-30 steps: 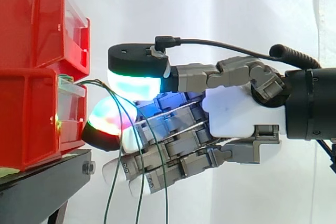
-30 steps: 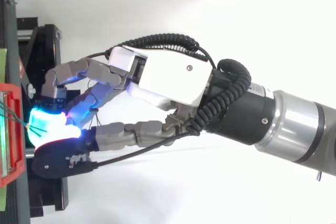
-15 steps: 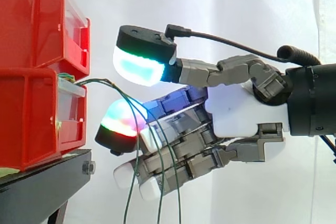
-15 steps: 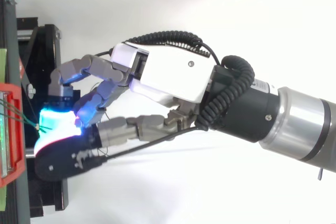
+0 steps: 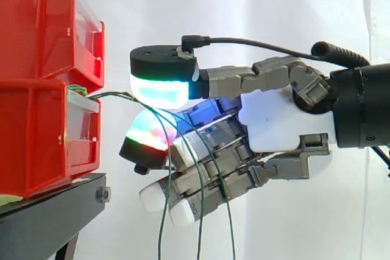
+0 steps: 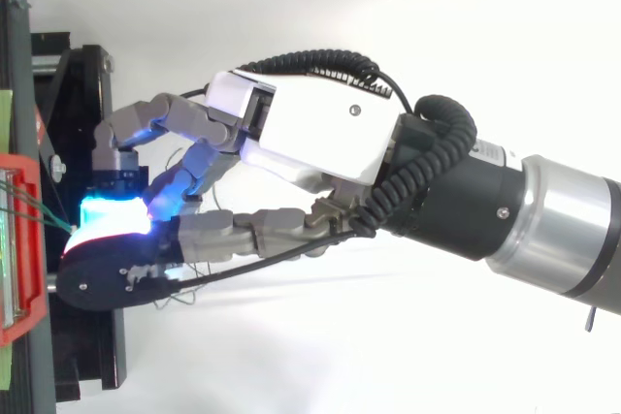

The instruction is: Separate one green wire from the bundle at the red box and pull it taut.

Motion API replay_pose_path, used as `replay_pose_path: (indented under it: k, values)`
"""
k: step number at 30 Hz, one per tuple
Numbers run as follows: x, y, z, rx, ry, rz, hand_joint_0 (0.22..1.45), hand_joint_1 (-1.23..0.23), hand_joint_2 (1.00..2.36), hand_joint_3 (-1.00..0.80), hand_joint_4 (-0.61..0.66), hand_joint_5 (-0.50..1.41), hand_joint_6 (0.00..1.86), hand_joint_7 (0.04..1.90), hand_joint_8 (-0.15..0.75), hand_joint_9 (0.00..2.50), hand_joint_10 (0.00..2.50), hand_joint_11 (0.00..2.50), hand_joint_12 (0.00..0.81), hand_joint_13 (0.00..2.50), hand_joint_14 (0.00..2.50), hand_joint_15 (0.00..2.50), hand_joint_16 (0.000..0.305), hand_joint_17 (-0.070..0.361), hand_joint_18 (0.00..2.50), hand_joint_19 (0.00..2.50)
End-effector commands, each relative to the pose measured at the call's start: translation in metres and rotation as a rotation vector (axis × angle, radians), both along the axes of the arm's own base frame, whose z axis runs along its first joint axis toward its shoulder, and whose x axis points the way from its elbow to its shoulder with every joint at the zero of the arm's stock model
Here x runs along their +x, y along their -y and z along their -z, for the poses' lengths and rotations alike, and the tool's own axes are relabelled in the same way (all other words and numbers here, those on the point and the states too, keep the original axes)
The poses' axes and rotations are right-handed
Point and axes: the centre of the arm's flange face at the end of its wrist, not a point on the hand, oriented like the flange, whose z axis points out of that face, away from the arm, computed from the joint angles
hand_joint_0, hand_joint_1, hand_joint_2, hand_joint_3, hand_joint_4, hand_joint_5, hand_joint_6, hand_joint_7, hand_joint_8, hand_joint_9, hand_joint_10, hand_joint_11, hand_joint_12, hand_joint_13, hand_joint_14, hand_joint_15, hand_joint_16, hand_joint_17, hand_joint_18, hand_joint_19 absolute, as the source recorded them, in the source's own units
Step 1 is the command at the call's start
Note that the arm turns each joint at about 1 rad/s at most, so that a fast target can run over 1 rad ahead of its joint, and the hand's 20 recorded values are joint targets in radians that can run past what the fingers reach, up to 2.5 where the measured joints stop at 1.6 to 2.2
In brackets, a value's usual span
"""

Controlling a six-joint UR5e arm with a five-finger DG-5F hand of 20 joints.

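Thin green wires (image 5: 113, 95) leave the clear front of the lower red box (image 5: 36, 144) and run right to my hand (image 5: 280, 126). There the thumb pad (image 5: 159, 86) sits close above a glowing finger pad (image 5: 146, 135), and the wires pass between the two. Beyond the pads, three strands (image 5: 200, 211) hang down in front of the curled lower fingers. The short stretch between box and pads is nearly level. From above, the wires (image 6: 39, 210) span the small gap from the box (image 6: 29, 317) to the lit pads of the hand (image 6: 310, 133).
A second red bin (image 5: 42, 22) is stacked on the lower one, both on a black stand (image 5: 55, 211) at the left. A white curtain fills the background. Open space lies to the right of the bins and below the hand.
The thumb lifted, then came back down onto the finger pad. The hand drew slightly right, away from the box, and the hanging strands shifted right with it.
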Motion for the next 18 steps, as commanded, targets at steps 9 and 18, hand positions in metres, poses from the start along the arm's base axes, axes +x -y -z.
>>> replay_pose_path:
  k: [9,18]
  values:
    - [-0.0006,0.0034,-0.0029,0.018,-0.001,0.001,0.61,-0.75,1.02,-0.08,0.17,-0.19,0.9,1.21,0.432,1.11,0.01,0.87,0.434,0.92,0.01,0.41,0.053,0.12,0.82,0.4]
    - [-0.0049,0.0057,0.0021,0.029,-0.036,0.006,0.63,-0.83,1.02,-0.08,0.19,-0.21,0.9,1.23,0.404,1.04,0.02,0.92,0.42,0.91,0.01,0.43,0.052,0.117,0.81,0.4]
